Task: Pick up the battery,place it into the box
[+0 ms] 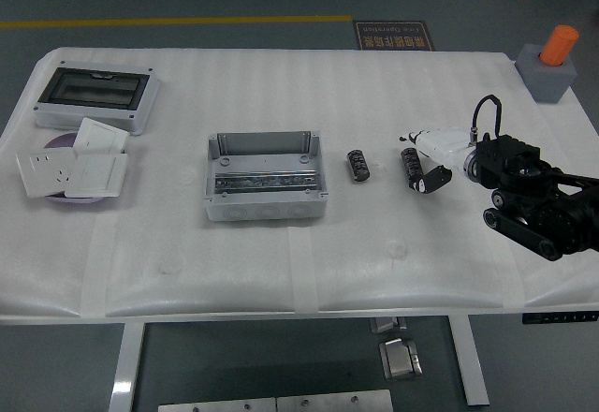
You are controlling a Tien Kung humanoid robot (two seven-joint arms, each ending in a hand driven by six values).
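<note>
I see my right hand [432,170] at the near-right battery [410,167], grip unclear | second battery [357,165] lies between it and open grey box [265,177] | worktop [309,262] path unobstructed

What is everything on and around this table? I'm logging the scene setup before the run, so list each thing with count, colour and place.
box: 1, grey, open-topped, table centre
batteries: 2, black, right of the box; the second lies by the robot hand
enclosure with dark window: 1, grey, far left
plate: 1, purple, left edge, mostly covered
wall switch and socket plates: 3, white, stacked on the plate
block: 1, grey, far right corner, with an orange cylinder on top
table: 1, white
right robot hand: 1, white and black, reaching from the right, at the second battery; grip unclear
</note>
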